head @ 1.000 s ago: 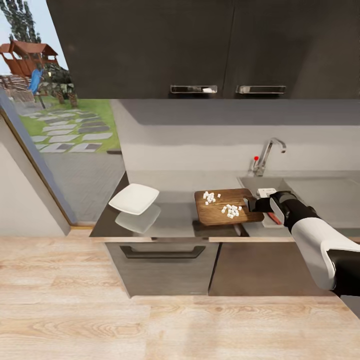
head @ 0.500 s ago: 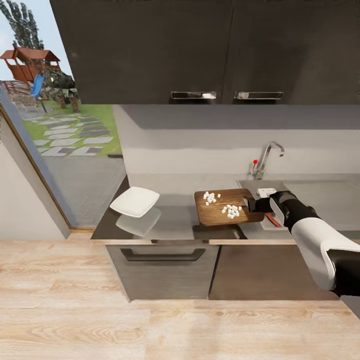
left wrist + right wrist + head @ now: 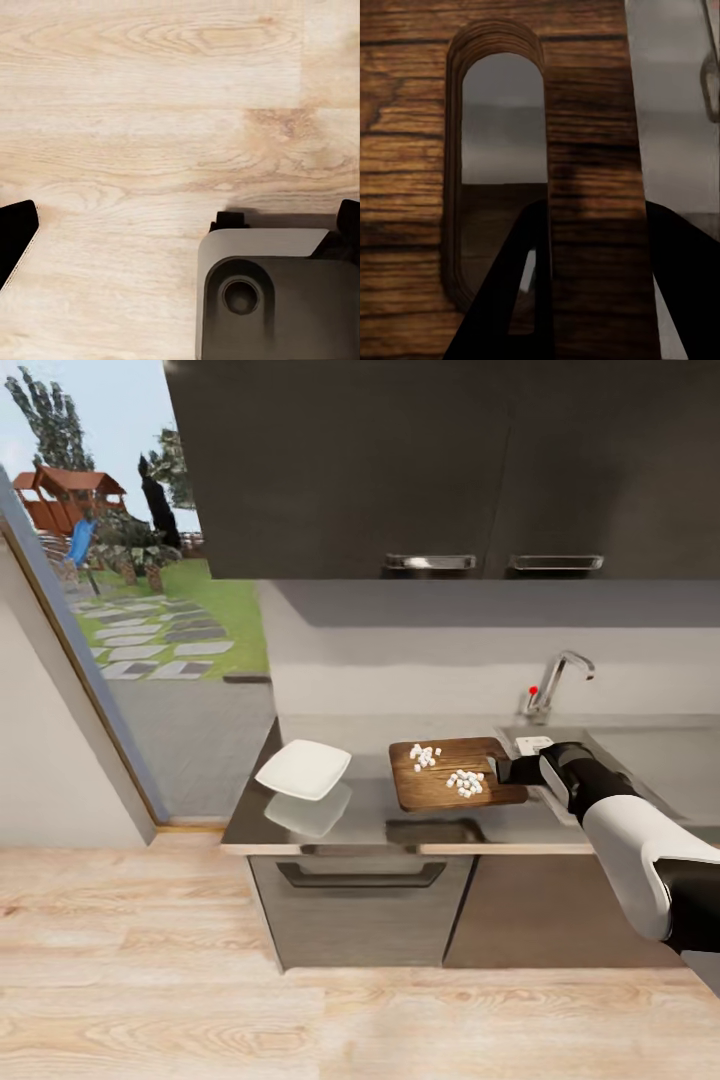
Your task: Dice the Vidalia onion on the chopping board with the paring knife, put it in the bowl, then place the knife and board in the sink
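Observation:
My right gripper point(image 3: 506, 769) is shut on the right end of the brown chopping board point(image 3: 450, 780), which hangs level a little above the light-grey countertop point(image 3: 370, 810) and casts a shadow on it. Several white pieces of diced onion point(image 3: 463, 782) lie on the board. In the right wrist view the dark fingers point(image 3: 502, 300) clamp the board's edge point(image 3: 592, 150) beside its handle slot. The white square bowl point(image 3: 303, 768) sits on the countertop left of the board. The sink point(image 3: 640, 755) with its chrome faucet point(image 3: 555, 678) lies behind my right arm. The paring knife is hidden. My left gripper point(image 3: 180, 232) hangs open over the wooden floor.
Dark wall cabinets point(image 3: 440, 460) hang over the counter. A large window point(image 3: 120, 610) is at the left, with a wall beside it. Below the worktop are a drawer with a handle point(image 3: 360, 875) and cabinet fronts. My own base point(image 3: 277, 300) shows in the left wrist view.
The camera has moved, so the counter shifted right in the picture. Relative to the counter, the held board has moved left, nearer the bowl. The red knife under my arm is now hidden.

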Robot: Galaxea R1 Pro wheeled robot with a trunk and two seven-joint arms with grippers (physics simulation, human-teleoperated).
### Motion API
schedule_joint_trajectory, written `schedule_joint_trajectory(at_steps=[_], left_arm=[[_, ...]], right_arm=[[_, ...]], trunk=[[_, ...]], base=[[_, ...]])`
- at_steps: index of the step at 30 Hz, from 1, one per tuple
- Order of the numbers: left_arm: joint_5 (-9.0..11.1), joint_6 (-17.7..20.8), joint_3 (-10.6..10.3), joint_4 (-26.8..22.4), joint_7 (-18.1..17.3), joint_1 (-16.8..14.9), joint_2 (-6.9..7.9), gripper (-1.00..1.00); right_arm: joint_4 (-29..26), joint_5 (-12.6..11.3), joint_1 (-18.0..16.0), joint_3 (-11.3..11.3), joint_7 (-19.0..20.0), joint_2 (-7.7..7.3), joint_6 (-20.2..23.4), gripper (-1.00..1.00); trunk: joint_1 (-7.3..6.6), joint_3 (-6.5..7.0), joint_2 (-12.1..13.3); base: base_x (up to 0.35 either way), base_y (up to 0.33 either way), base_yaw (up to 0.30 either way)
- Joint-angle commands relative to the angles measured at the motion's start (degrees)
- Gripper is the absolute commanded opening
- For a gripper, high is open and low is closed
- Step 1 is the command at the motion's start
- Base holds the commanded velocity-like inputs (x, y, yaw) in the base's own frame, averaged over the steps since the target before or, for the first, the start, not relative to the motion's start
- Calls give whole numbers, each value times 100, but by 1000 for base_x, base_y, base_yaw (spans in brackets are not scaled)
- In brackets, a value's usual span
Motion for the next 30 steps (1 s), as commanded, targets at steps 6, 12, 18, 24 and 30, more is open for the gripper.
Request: schedule_joint_trajectory(at_steps=[6,12,18,24,30], left_arm=[[55,-40,-49,23,0,-10,-2,100],[53,-44,-49,23,0,-10,3,100],[52,-46,-49,23,0,-10,4,100],[52,-47,-49,23,0,-10,4,100],[52,-46,-49,23,0,-10,4,100]], right_arm=[[-7,45,-6,-21,41,1,26,-100],[-8,45,-6,-21,41,1,26,-100],[-7,45,-4,-21,41,1,26,-100],[-7,45,-5,-21,41,1,26,-100],[-4,45,-6,-21,41,1,26,-100]], trunk=[[3,43,-9],[3,95,-9],[3,146,-9],[3,197,-9],[3,247,-9]], base=[[53,289,0],[133,278,0],[221,256,0],[237,249,0],[237,248,0]])
